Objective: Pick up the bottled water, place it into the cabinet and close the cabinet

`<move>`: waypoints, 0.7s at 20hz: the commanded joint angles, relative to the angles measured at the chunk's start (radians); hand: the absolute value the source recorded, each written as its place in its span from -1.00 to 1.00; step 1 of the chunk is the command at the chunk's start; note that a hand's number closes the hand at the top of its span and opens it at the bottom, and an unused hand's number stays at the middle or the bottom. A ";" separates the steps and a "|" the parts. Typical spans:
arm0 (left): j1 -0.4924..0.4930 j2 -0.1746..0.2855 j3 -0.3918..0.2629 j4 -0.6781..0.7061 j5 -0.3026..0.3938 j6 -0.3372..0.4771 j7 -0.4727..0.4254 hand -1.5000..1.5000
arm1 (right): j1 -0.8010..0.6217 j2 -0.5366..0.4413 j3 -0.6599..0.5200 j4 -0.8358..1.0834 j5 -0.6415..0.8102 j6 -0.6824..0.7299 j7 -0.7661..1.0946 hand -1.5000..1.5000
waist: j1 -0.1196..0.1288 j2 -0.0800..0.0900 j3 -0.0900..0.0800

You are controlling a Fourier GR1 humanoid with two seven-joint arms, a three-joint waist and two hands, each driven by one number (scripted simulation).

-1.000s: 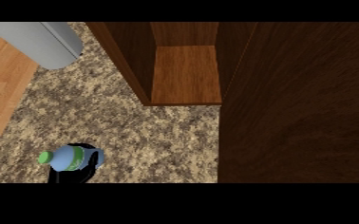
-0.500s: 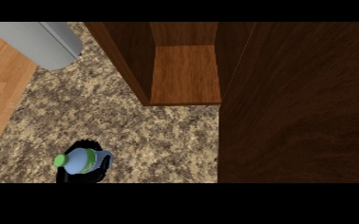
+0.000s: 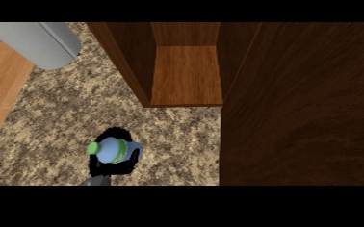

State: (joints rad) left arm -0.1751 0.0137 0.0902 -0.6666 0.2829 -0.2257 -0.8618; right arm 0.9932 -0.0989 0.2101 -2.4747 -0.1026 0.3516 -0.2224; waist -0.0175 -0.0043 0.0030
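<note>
Left hand [image 3: 113, 169] curled round the bottled water [image 3: 113, 151], over the surface [image 3: 177, 139]. Open cabinet [image 3: 186, 74] up and right of the hand. Might bump the cabinet's side wall going in, knocking the bottled water loose.

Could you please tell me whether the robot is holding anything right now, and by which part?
Yes: the left hand is curled round the bottled water, holding it by its blue body; the green cap sticks out free.
</note>
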 commanded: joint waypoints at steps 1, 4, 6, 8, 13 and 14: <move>-0.070 -0.013 -0.077 -0.044 0.086 0.026 0.113 1.00 | -0.035 0.007 -0.004 -0.048 -0.044 -0.018 0.053 -1.00 | 0.008 0.003 -0.003; -0.045 -0.013 -0.241 -0.150 0.163 0.172 0.129 1.00 | 0.019 0.013 0.017 -0.027 -0.009 0.008 -0.009 -1.00 | 0.001 -0.002 -0.003; -0.065 -0.014 -0.318 -0.168 0.243 0.222 0.152 1.00 | 0.002 0.001 0.038 -0.103 -0.026 -0.011 0.083 -1.00 | 0.003 0.002 -0.004; -0.021 -0.014 -0.372 -0.316 0.240 0.316 0.220 1.00 | 0.012 0.000 0.015 -0.087 -0.048 -0.008 0.064 -1.00 | 0.010 -0.001 -0.003; -0.158 -0.014 -0.418 -0.361 0.160 0.495 0.297 1.00 | 0.011 -0.009 -0.027 -0.072 -0.085 0.007 0.037 -1.00 | 0.005 0.002 -0.002; -0.166 -0.014 -0.393 -0.416 0.130 0.489 0.373 1.00 | -0.003 0.004 -0.027 -0.069 -0.074 -0.015 0.057 -1.00 | 0.014 0.001 -0.002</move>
State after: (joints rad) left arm -0.2878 0.0005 -0.2666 -0.9906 0.4540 0.1609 -0.5874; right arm 0.9941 -0.0900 0.2054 -2.4672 -0.1004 0.3519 -0.2291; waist -0.0113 -0.0042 0.0005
